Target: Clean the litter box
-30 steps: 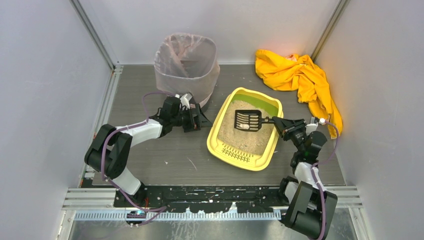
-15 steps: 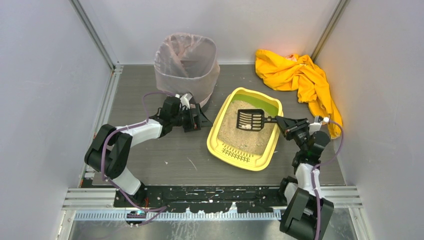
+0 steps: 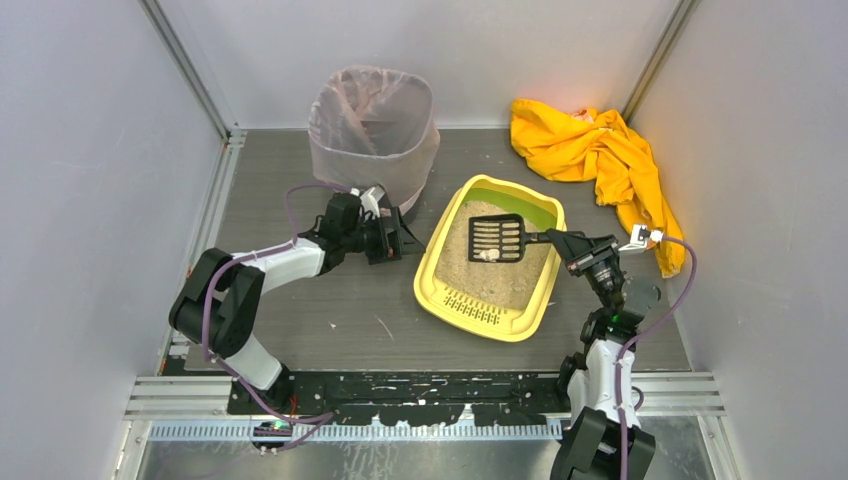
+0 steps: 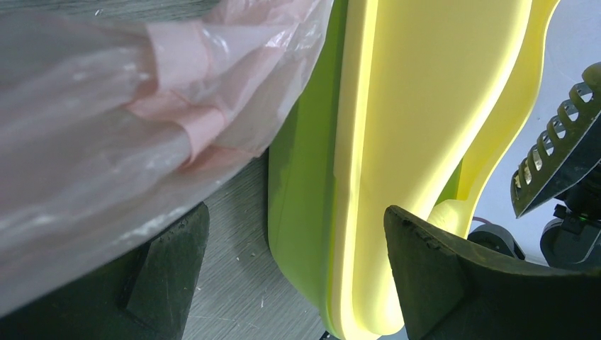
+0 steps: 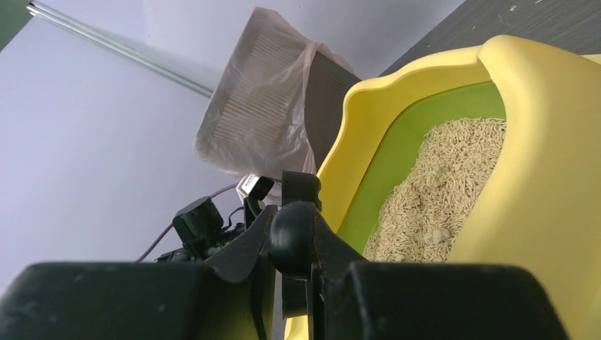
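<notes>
Since the earlier frame the right arm [image 3: 610, 330] has straightened: its forearm now stands steeper in the lower right of the top view and its purple cable [image 3: 672, 285] bows further toward the right wall. The black slotted scoop [image 3: 497, 237] has barely shifted, and the left arm has kept its pose. The right end effector [image 3: 556, 240] is clamped shut on the scoop's handle. In the right wrist view the handle's rounded end [image 5: 290, 230] sits squeezed between the dark fingers. The scoop's blade lies over the beige litter [image 3: 500, 275] with a pale clump [image 3: 487, 254] at its near edge; whether the blade rests on the litter or hangs just above it cannot be told. The litter box [image 3: 432, 268] lies on the table [image 3: 320, 320] just right of the frame's centre, set at a slant, its slotted ledge toward the bottom and its green inner rim toward the top. The left end effector [image 3: 405, 240] is left of the box's rim, its jaws wide apart and gripping nothing. In the left wrist view the box's yellow wall [image 4: 418, 106] shows ahead between the fingers [image 4: 166, 276], and contact cannot be judged. The bag-lined bin [image 3: 372, 125] stands at upper centre, just above the left end effector. A crumpled yellow cloth [image 3: 590, 150] lies at upper right.
</notes>
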Robot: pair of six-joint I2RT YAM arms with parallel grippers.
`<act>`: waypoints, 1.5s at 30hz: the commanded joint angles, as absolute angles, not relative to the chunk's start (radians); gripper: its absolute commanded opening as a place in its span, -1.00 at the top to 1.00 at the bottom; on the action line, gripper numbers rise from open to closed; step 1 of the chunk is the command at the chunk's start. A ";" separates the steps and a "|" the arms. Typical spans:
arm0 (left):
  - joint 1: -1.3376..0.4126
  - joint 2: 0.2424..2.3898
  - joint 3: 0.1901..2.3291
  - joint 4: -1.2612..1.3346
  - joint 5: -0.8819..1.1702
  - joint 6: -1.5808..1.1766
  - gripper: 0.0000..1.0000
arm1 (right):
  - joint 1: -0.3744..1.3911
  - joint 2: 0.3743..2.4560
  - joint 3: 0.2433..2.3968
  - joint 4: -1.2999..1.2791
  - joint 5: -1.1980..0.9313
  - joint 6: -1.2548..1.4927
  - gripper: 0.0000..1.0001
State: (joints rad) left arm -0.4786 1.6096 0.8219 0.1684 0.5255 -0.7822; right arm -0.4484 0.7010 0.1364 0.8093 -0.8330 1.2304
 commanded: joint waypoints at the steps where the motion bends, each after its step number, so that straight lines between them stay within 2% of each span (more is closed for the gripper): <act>1: -0.483 1.575 0.833 0.232 0.549 -0.784 -0.84 | -0.446 0.693 0.161 0.885 -0.832 1.215 0.99; 14: -0.482 1.578 0.833 0.220 0.538 -0.791 -0.84 | -0.446 0.728 0.407 0.623 -0.766 1.298 0.99; 24: -0.485 1.602 0.840 0.225 0.533 -0.790 -0.84 | -0.397 0.907 0.675 0.543 -0.697 1.281 0.99; 30: -0.485 1.608 0.840 0.230 0.541 -0.793 -0.84 | -0.224 1.084 0.921 0.490 -0.596 1.199 0.99; 38: -0.485 1.584 0.836 0.219 0.538 -0.787 -0.84 | -0.098 1.367 1.287 0.471 -0.565 1.179 0.99; 45: -0.485 1.560 0.835 0.201 0.526 -0.774 -0.84 | 0.085 1.652 1.666 0.260 -0.528 1.011 0.99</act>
State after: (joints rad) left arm -0.4828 1.6096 0.8219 0.1669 0.5240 -0.7849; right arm -0.0124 1.5570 1.4727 0.3649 -0.5621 1.1282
